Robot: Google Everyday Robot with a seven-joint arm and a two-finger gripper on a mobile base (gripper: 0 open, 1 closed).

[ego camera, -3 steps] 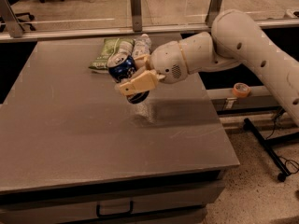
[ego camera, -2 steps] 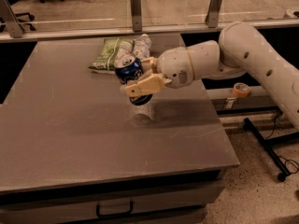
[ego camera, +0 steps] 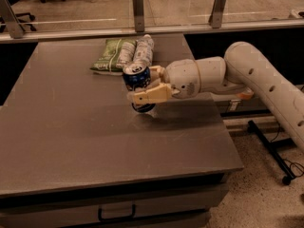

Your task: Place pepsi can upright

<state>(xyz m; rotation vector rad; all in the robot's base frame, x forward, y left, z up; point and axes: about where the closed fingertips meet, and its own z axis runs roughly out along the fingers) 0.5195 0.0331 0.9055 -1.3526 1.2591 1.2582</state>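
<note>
The pepsi can (ego camera: 137, 79) is dark blue with a silver top and stands nearly upright, tilted slightly, its base at or just above the grey table (ego camera: 71, 141). My gripper (ego camera: 142, 90) reaches in from the right and is opening around the can, with one cream finger (ego camera: 149, 95) across its front lower half. The white arm (ego camera: 247, 75) stretches away to the right.
A clear plastic bottle with a white label (ego camera: 142, 51) lies behind the can next to a green snack bag (ego camera: 108, 56). A glass barrier with metal posts (ego camera: 137, 4) runs along the table's far edge. The table's right edge is near the arm.
The gripper with the can has lowered toward the table and shifted slightly; the can now sits more upright and closer to the surface.
</note>
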